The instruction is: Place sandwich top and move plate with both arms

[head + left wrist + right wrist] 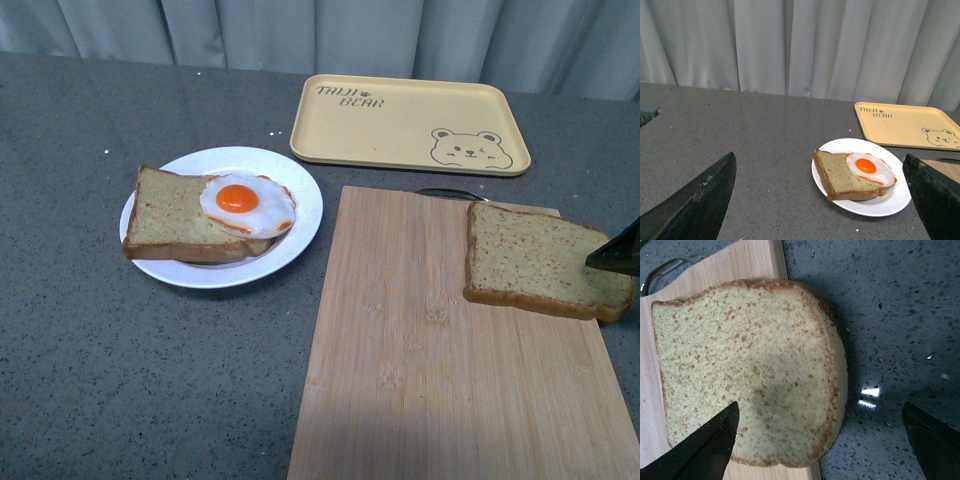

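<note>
Sandwich top point(540, 260) is seen overhanging the board point(420, 350) edge. Right gripper point(820, 407) is held open over it, apparently not touching; left gripper point(819, 156) is open and empty.

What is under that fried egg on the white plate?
A slice of toast lies under the fried egg, itself on the plate. The egg covers one end of the slice, so whatever lies beneath there is hidden.
</note>
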Action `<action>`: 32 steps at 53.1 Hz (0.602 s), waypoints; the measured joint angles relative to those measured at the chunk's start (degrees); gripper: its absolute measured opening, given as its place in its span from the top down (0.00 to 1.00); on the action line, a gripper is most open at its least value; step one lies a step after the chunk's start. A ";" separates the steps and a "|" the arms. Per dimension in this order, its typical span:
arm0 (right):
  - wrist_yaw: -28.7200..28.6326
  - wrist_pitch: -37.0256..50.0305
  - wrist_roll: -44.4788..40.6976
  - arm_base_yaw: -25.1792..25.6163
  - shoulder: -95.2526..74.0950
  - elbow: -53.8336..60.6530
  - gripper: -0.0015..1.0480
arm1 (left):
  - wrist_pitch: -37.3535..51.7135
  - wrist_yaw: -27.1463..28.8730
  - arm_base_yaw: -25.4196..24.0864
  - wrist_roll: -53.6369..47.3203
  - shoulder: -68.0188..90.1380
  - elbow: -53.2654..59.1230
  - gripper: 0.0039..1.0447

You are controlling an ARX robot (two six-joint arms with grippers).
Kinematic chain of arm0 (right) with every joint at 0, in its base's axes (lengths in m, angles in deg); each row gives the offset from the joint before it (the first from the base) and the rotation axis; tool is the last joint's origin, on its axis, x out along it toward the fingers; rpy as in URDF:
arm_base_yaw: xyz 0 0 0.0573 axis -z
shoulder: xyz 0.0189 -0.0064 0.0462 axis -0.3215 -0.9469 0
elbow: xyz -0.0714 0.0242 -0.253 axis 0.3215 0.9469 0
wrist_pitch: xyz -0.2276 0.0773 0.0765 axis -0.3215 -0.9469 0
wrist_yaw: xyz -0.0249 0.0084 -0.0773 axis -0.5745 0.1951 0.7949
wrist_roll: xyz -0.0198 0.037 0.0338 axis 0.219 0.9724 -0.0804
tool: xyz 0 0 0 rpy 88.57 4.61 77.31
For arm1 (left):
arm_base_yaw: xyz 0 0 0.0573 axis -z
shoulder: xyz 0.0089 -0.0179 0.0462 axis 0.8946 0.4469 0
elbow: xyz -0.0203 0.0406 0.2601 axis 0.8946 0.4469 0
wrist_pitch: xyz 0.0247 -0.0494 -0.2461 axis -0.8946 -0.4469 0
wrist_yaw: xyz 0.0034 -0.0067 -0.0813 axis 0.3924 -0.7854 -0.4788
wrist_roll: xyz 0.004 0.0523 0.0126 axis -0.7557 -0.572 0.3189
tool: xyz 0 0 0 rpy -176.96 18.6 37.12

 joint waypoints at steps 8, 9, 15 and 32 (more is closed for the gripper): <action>0.37 0.77 0.81 -1.09 -3.34 -2.36 0.13 | 0.00 0.02 0.00 0.00 0.00 0.00 0.06; 0.50 0.79 0.96 -1.27 -3.56 -2.78 0.17 | 0.00 0.00 0.00 0.00 0.00 0.00 0.06; 0.39 0.83 1.49 -1.68 -4.20 -3.48 0.32 | 0.00 0.02 0.00 0.00 0.00 0.00 0.06; 0.63 -0.26 2.29 -2.01 -3.30 -3.98 0.77 | 0.00 0.02 0.00 0.00 0.00 0.00 0.06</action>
